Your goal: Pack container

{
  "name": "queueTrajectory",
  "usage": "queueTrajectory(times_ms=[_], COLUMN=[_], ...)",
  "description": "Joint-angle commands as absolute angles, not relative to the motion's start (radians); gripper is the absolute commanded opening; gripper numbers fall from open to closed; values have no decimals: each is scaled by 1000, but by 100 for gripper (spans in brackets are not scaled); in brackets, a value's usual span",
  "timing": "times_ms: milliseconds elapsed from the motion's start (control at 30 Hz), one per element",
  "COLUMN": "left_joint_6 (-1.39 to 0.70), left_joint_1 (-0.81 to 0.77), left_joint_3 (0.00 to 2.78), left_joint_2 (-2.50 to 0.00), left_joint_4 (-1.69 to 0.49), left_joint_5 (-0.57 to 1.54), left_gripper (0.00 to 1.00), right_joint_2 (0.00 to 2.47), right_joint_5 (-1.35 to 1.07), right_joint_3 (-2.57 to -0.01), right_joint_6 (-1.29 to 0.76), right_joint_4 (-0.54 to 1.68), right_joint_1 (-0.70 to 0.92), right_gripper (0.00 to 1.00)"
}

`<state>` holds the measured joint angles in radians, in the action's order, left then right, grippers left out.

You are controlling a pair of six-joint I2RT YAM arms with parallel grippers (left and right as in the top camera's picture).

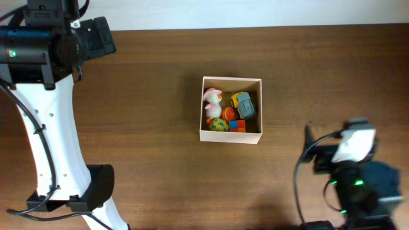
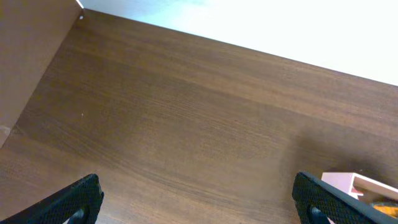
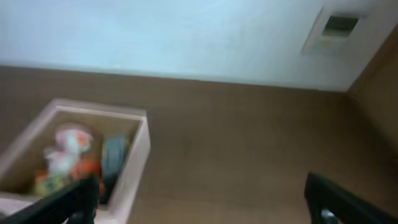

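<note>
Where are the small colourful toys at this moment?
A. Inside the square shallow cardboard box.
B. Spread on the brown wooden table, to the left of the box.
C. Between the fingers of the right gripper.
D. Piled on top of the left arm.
A: in the overhead view the small colourful toys all lie together within the cream-white walls of the square shallow cardboard box.

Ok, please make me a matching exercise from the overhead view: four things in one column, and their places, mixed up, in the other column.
Things:
1. duck
2. toy car
3. ball
4. box

Places, as the overhead view shows them:
a. about the middle of the table
b. upper right part of the box
c. upper left part of the box
d. lower left part of the box

Pairs: 1-c, 2-b, 3-d, 4-a
</note>
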<state>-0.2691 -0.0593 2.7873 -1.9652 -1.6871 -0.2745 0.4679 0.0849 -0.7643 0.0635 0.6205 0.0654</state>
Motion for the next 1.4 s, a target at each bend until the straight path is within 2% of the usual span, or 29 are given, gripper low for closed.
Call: queueTrajectory(times_ms=[0,167,433,1367], left_joint_6=[-253,-253,-253,-253], left_joint_1=[-56,-56,-56,-56], left_joint_3=[2793,2793,2793,2793], left_joint_2=[-1942,-1942,-1942,-1942], left_joint_4=[-1687,-1687,-1687,-1687], left_joint_5=[-284,-284,-284,-284], left_gripper=[99,99,99,99], right_joint_2=[335,177,28,4], right_joint_5=[79,83,83,83], right_joint_3=[-556,-337,-185,-147], right_joint_6=[67,17,-13,-12], right_joint_4=[562,522,533,545], right_joint_1=[70,68,30,31], right_gripper=[99,99,99,99])
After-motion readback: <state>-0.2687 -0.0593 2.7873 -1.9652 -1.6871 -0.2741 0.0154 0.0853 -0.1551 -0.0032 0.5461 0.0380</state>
